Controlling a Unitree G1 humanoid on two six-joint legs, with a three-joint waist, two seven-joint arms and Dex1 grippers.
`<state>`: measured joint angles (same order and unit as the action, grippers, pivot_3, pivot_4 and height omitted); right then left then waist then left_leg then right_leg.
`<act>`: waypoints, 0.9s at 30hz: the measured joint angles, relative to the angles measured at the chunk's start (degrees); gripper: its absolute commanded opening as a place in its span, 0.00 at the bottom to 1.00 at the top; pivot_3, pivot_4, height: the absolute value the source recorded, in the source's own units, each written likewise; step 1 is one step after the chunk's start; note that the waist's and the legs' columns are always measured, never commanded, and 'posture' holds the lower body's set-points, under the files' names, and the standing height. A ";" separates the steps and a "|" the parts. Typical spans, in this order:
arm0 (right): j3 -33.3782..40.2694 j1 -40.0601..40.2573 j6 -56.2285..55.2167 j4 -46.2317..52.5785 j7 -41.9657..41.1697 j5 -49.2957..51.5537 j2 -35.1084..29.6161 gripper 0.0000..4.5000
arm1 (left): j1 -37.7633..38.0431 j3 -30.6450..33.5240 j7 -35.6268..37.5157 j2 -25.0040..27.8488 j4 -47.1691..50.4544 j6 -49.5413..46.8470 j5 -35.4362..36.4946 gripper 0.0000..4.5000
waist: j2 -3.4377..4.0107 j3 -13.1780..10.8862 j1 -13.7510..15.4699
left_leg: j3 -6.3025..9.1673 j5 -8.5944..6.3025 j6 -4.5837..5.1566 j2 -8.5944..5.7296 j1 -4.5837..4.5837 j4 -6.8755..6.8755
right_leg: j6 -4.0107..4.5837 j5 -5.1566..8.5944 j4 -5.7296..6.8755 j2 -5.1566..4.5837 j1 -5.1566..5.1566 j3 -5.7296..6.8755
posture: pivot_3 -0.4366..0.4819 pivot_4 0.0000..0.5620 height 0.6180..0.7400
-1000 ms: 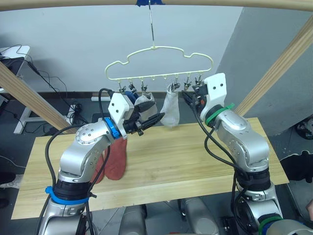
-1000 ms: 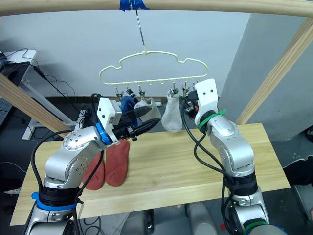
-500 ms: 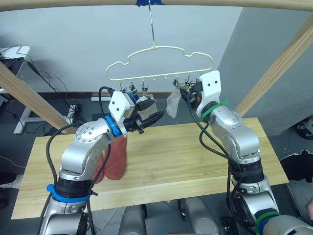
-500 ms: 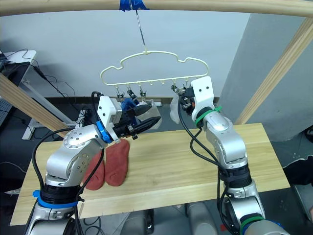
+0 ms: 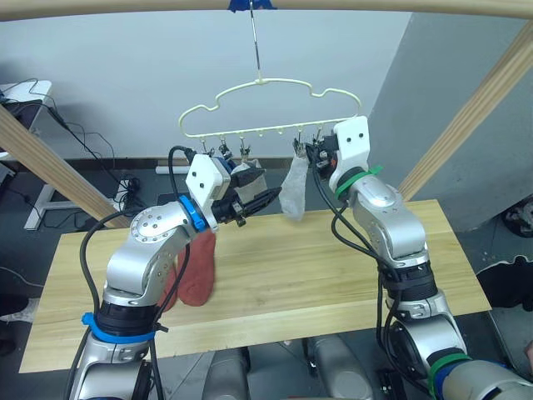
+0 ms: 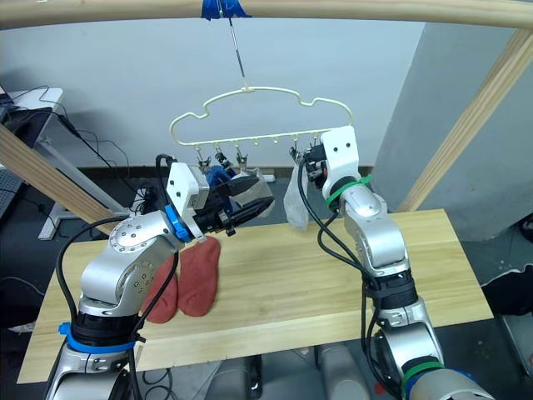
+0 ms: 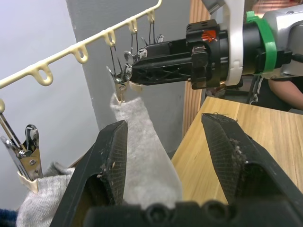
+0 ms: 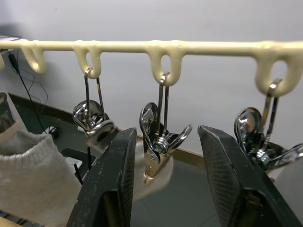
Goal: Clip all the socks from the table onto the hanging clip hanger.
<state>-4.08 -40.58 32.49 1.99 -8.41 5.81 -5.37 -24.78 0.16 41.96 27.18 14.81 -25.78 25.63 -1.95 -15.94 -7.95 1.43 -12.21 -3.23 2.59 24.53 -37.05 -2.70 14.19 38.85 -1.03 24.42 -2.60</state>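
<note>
1. The table is long and of light wood; its long side runs from the robot's left to its right. Two rust-red socks lie on its left part, side by side, with their long axis running away from the robot, partly hidden by the left arm.
2. The clip hanger hangs by its thin hook from the wooden bar above, its row of clips running left to right.
3. On the hanger I count at least a blue sock, a grey sock beside it, and a second grey sock that hangs downward from a clip near the middle. So the work seems more than half done; the two red ones are left, as far as I can see.
4. The right gripper is open and empty, its fingers on both sides of a free clip.
5. The left gripper is also open and holds nothing, near the hanging grey socks
</note>
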 measured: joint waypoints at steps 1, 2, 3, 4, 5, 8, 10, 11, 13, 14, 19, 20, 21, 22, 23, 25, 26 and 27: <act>0.20 -0.36 0.14 -0.09 0.27 0.05 0.55 0.48 | -0.02 0.00 -0.02 -0.13 0.00 0.00 -0.02 0.61 | 0.00 0.00 -0.01 | 0.00 0.00 0.00 0.00 -0.01 0.00 | 0.00 0.00 0.01 0.00 0.00 0.00 | 0.30 0.36 1.00; 0.70 -0.90 0.51 -0.09 0.80 0.08 1.32 0.48 | -0.01 0.00 -0.03 -0.28 0.00 0.00 -0.04 0.61 | 0.00 0.00 -0.01 | 0.00 0.01 0.00 0.00 -0.02 0.00 | 0.00 0.00 0.03 0.00 0.00 0.00 | 0.30 0.36 1.00; 0.99 -1.31 0.76 -0.08 1.21 0.12 1.89 0.48 | -0.01 0.00 -0.04 -0.39 0.00 0.00 -0.06 0.61 | 0.00 0.00 0.00 | 0.01 0.02 0.01 0.00 -0.02 0.00 | 0.00 0.00 0.04 0.00 0.00 0.00 | 0.30 0.36 1.00; 1.21 -1.54 1.08 -0.06 1.59 0.18 2.49 0.48 | -0.01 -0.02 -0.04 -0.41 0.00 0.00 -0.10 0.61 | 0.00 0.00 0.02 | 0.01 0.02 0.01 0.00 -0.02 0.00 | 0.00 0.00 0.04 0.00 0.00 0.00 | 0.30 0.36 1.00; 1.51 -1.56 1.50 -0.06 2.07 0.23 3.09 0.48 | -0.01 -0.02 -0.05 -0.41 0.00 0.00 -0.15 0.61 | -0.01 0.01 0.02 | 0.01 0.02 0.01 0.00 -0.02 0.00 | 0.00 0.00 0.04 0.00 0.00 0.00 | 0.30 0.36 1.00; 2.13 -1.56 2.42 -0.06 3.10 0.24 4.29 0.48 | 0.00 -0.02 -0.07 -0.44 0.00 0.00 -0.25 0.61 | -0.01 0.01 0.03 | 0.00 0.02 0.01 0.00 -0.02 0.00 | 0.01 0.00 0.04 0.00 0.00 -0.01 | 0.30 0.36 1.00; 2.34 -1.56 2.90 -0.06 3.54 0.21 4.63 0.48 | 0.00 -0.02 -0.09 -0.47 0.00 0.00 -0.30 0.61 | -0.01 0.01 0.03 | 0.00 0.02 0.01 0.00 -0.02 0.00 | 0.01 0.00 0.04 0.00 0.00 0.00 | 0.30 0.36 1.00; 2.35 -1.56 3.00 -0.07 3.60 0.21 4.82 0.48 | 0.00 -0.02 -0.09 -0.48 0.00 0.00 -0.33 0.61 | -0.01 0.01 0.03 | 0.00 0.02 0.01 0.00 -0.02 0.00 | 0.01 0.00 0.04 0.00 0.00 0.00 | 0.30 0.36 1.00; 2.43 -1.65 3.06 -0.12 3.70 0.22 5.42 0.48 | 0.00 -0.02 -0.12 -0.53 0.00 0.00 -0.45 0.61 | -0.01 0.01 0.02 | 0.01 0.02 0.01 0.00 -0.02 0.00 | 0.01 -0.01 0.04 0.00 0.00 0.00 | 0.30 0.36 1.00; 2.55 -1.87 3.06 -0.28 3.70 0.25 5.75 0.48 | 0.00 -0.02 -0.14 -0.57 0.00 0.00 -0.53 0.61 | -0.01 0.01 0.02 | 0.00 0.02 0.01 0.00 -0.02 0.00 | 0.01 -0.01 0.05 0.00 0.00 0.00 | 0.31 0.36 1.00; 2.95 -3.34 3.00 -1.53 3.68 0.95 6.92 0.48 | 0.06 -0.06 -0.21 -0.62 0.01 0.00 -0.77 0.61 | -0.01 0.01 0.04 | 0.01 0.03 0.01 0.00 -0.03 0.00 | 0.03 -0.02 0.06 0.00 0.00 0.01 | 0.31 0.36 1.00; 2.98 -3.40 2.98 -1.89 3.69 1.14 7.15 0.48 | 0.07 -0.06 -0.22 -0.62 0.01 0.00 -0.81 0.61 | -0.01 0.01 0.04 | 0.01 0.03 0.01 0.00 -0.02 0.00 | 0.03 -0.02 0.06 0.00 0.00 0.01 | 0.31 0.36 1.00; 2.99 -3.41 2.97 -2.32 3.70 1.28 7.40 0.48 | 0.11 -0.06 -0.23 -0.62 0.01 0.00 -0.85 0.61 | -0.01 0.01 0.04 | 0.01 0.03 0.01 0.00 -0.02 0.00 | 0.03 -0.02 0.06 0.00 0.00 0.01 | 0.31 0.36 1.00; 3.03 -3.41 2.96 -2.61 3.72 1.35 7.65 0.48 | 0.16 -0.06 -0.25 -0.62 0.01 0.00 -0.92 0.61 | -0.01 0.01 0.04 | 0.01 0.03 0.01 0.00 -0.02 0.00 | 0.03 -0.02 0.05 0.00 0.00 0.01 | 0.31 0.36 1.00; 3.03 -3.45 2.91 -2.87 3.75 1.50 7.79 0.48 | 0.22 -0.06 -0.26 -0.62 0.01 0.00 -0.94 0.61 | -0.01 0.01 0.04 | 0.01 0.03 0.01 0.00 -0.02 0.00 | 0.03 -0.02 0.05 0.00 0.00 0.01 | 0.31 0.36 1.00; 3.09 -3.75 2.81 -3.43 3.87 1.78 7.91 0.48 | 0.42 -0.07 -0.28 -0.62 0.01 -0.01 -0.96 0.61 | -0.01 0.01 0.05 | 0.01 0.03 0.01 0.00 -0.02 0.00 | 0.03 -0.02 0.06 0.00 0.00 0.01 | 0.31 0.36 1.00; 3.11 -3.81 2.74 -3.44 3.96 1.85 7.94 0.48 | 0.46 -0.07 -0.29 -0.61 0.01 -0.02 -0.96 0.61 | -0.01 0.01 0.06 | 0.02 0.03 0.01 0.00 -0.02 0.00 | 0.03 -0.02 0.05 0.00 0.00 0.02 | 0.31 0.36 1.00; 3.10 -3.85 2.60 -3.44 4.12 1.87 7.93 0.48 | 0.46 -0.07 -0.31 -0.61 0.02 -0.02 -0.96 0.61 | -0.01 0.01 0.06 | 0.01 0.03 0.01 0.00 -0.02 0.00 | 0.03 -0.02 0.06 0.00 0.00 0.02 | 0.31 0.36 1.00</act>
<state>-0.97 -44.43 35.09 -1.45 -4.28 7.68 2.56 -24.32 0.09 41.65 26.57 14.83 -25.81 24.67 -1.96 -15.93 -7.89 1.44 -12.19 -3.22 2.59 24.51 -37.05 -2.68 14.17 38.91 -1.03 24.42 -2.59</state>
